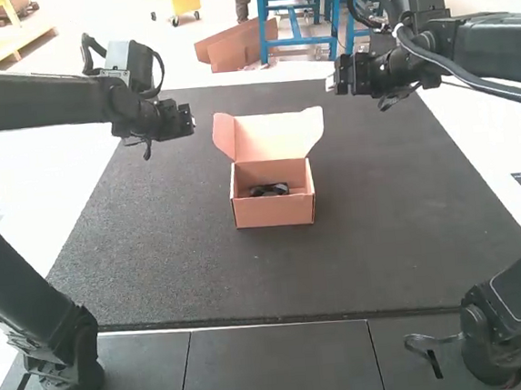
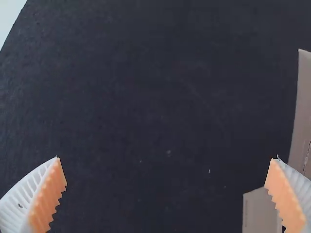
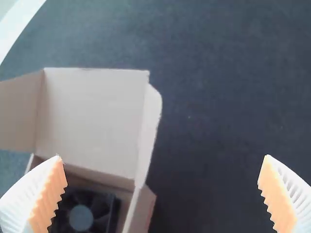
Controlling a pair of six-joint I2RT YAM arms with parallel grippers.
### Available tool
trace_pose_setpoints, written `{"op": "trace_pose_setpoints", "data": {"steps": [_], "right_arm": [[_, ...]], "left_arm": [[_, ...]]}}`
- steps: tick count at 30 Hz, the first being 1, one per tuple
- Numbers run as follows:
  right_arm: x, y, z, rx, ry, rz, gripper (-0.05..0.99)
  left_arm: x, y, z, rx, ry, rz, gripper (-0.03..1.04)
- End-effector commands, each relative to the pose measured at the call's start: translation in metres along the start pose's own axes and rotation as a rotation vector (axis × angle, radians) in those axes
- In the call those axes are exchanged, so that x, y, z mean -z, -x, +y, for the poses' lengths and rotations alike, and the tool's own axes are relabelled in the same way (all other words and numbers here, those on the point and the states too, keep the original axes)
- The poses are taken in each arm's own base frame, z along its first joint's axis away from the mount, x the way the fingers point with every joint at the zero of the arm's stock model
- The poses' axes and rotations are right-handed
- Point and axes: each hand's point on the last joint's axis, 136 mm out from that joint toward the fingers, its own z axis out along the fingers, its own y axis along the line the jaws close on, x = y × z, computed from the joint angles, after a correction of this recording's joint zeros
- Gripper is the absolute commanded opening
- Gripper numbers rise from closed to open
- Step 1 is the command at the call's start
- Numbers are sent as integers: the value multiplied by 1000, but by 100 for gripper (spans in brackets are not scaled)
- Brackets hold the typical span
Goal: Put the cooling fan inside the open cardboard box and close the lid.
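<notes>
At the middle of the surface point(image 1: 138, 251), the cardboard box point(image 1: 273, 207) holds the cooling fan point(image 1: 269, 190), its lid point(image 1: 269, 135) standing open. Left wrist: left jaws spread beside the box. Right wrist: right jaws spread above it. Likely light, creasable card: push the lid's free edge.

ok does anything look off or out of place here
Nothing stands out: the cardboard box sits upright on the mat, its lid standing open and undamaged, with the cooling fan lying inside.
</notes>
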Motion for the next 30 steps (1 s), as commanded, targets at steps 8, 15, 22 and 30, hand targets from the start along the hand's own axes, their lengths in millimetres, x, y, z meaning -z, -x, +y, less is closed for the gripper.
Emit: {"op": "trace_pose_setpoints", "data": {"steps": [8,15,22,30], "right_arm": [[-22,-3,11,-43,75,40,91],[-42,2,22,-92,140,78,91],[-58,1,28,-123,177,136,91],[-68,-17,37,-166,240,263,91]], "left_arm": [[-25,29,-5,7,24,-35,97],[-43,32,-9,-4,28,-22,97],[-53,40,-14,-10,23,-22,97],[-62,11,-44,-24,-120,101,97]]}}
